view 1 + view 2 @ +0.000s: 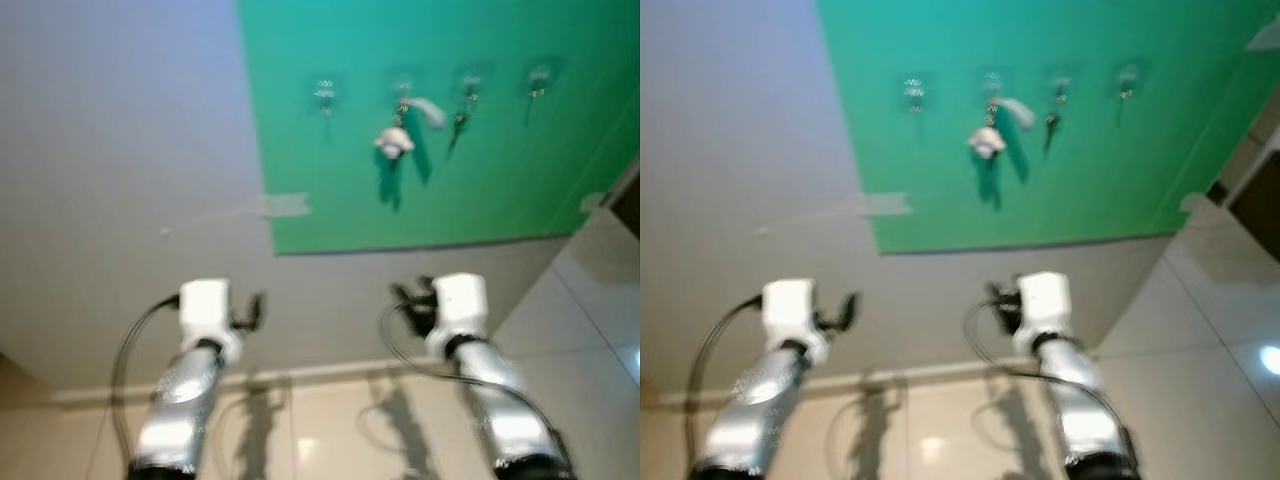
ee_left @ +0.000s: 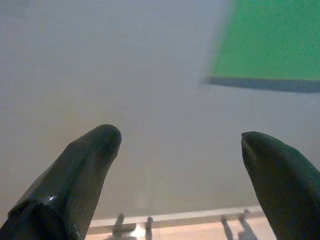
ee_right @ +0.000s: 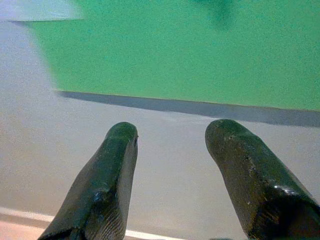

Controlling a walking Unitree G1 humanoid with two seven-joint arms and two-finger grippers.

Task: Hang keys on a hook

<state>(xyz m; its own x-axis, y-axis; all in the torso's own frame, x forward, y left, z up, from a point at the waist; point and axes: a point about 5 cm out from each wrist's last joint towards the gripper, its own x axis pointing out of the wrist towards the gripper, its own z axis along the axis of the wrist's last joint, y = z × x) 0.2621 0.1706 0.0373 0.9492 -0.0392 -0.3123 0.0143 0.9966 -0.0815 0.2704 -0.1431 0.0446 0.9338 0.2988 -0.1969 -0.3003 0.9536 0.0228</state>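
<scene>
Keys hang from second hook on green board, above right end effector; right arm nearer. Left end effector and right: both released, empty.

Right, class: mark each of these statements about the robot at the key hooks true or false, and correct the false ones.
1. The hooks are on a green board. True.
2. The right gripper is shut on a set of keys. False: its fingers are apart with nothing between them.
3. A white key fob hangs from the second hook from the left. True.
4. The left gripper has its fingers spread apart. True.
5. The green board lies flat on the floor. False: it is on the wall, above the skirting.
6. There are seven hooks in the row. False: four can be made out.
</scene>
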